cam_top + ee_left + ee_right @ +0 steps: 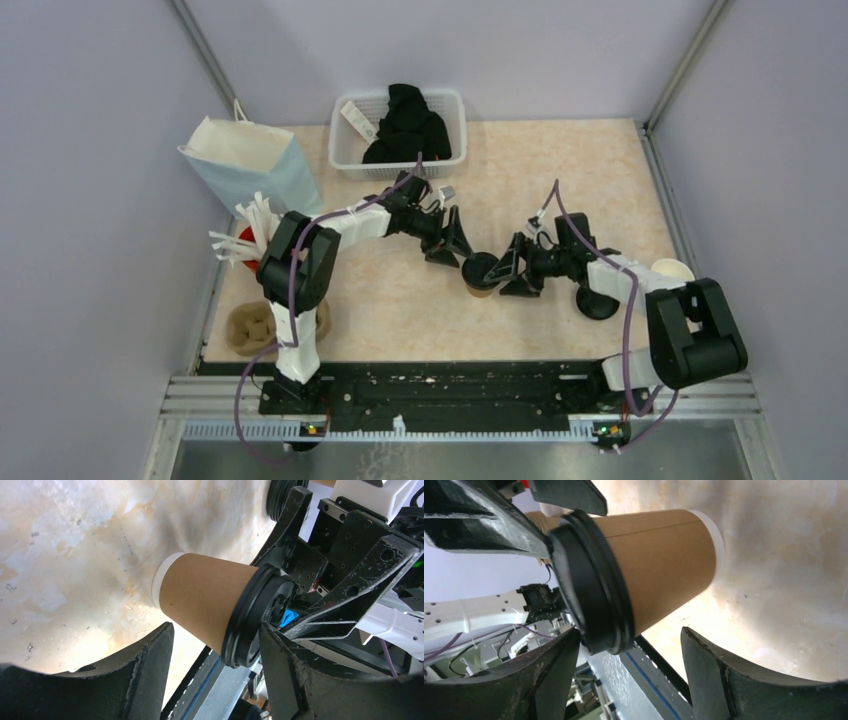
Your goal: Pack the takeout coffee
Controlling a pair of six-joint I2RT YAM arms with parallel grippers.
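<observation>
Standing upright on the table (pixel 560 170), the takeout coffee (pixel 481 272) sits between the two arms, and from above its black lid (pixel 482 266) hides most of the brown wall. The left gripper (pixel 452 247) and right gripper (pixel 513 272) flank it, both with jaws spread and nothing grasped. In each wrist view one finger stands clear of the cup. The other overlaps the lid's rim, and contact there cannot be told. The left arm covers part of the cardboard carrier (pixel 246 330)
</observation>
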